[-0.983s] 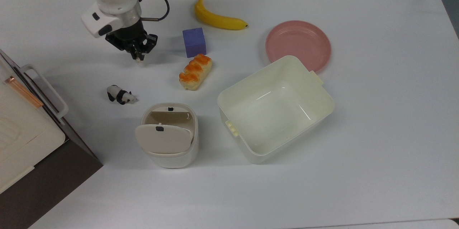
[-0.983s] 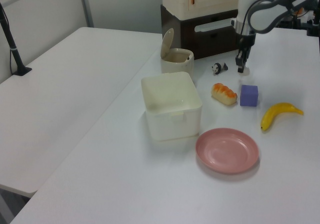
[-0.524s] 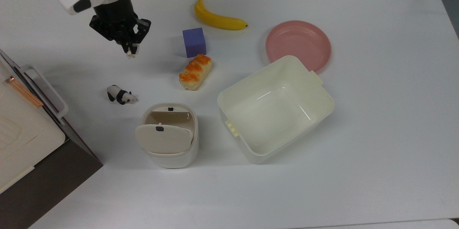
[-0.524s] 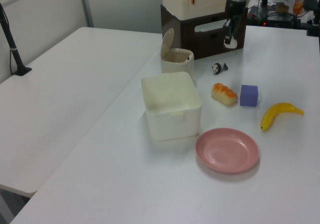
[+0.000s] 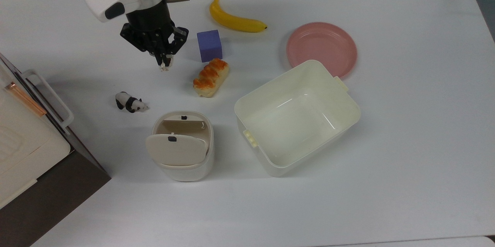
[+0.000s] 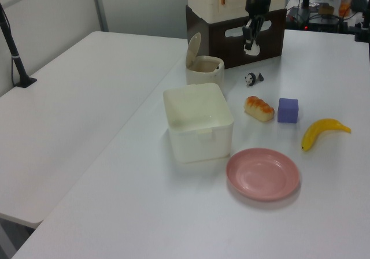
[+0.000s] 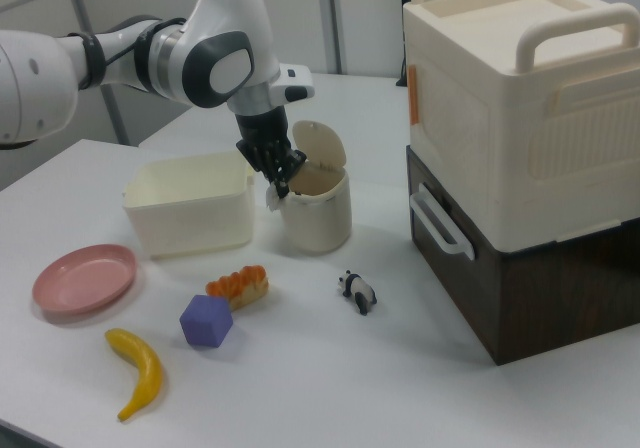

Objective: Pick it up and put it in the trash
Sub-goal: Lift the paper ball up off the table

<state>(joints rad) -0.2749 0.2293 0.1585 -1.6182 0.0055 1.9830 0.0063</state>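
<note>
The small crumpled off-white paper ball point(image 5: 166, 68) point(image 7: 272, 200) is pinched at the tips of my gripper point(image 5: 164, 63) point(image 6: 248, 44) point(image 7: 274, 190), which is shut on it and held well above the table. In the top view it hangs between the purple cube and the panda figurine. The trash point(image 5: 181, 144) point(image 6: 203, 69) point(image 7: 318, 208) is a small cream bin whose flap lid point(image 5: 174, 149) stands open. In the right view the gripper hangs just to the right view's left of the bin's rim.
On the table are a panda figurine point(image 5: 130, 103), purple cube point(image 5: 209, 45), bread roll point(image 5: 210, 77), banana point(image 5: 236, 21), pink plate point(image 5: 321, 44) and a large cream tub point(image 5: 297, 123). A cream box on a dark cabinet point(image 7: 520, 148) stands beside the bin.
The gripper rose off the table with the paper ball. It swung first to the top view's left, then right and down the image, ending nearer the bin.
</note>
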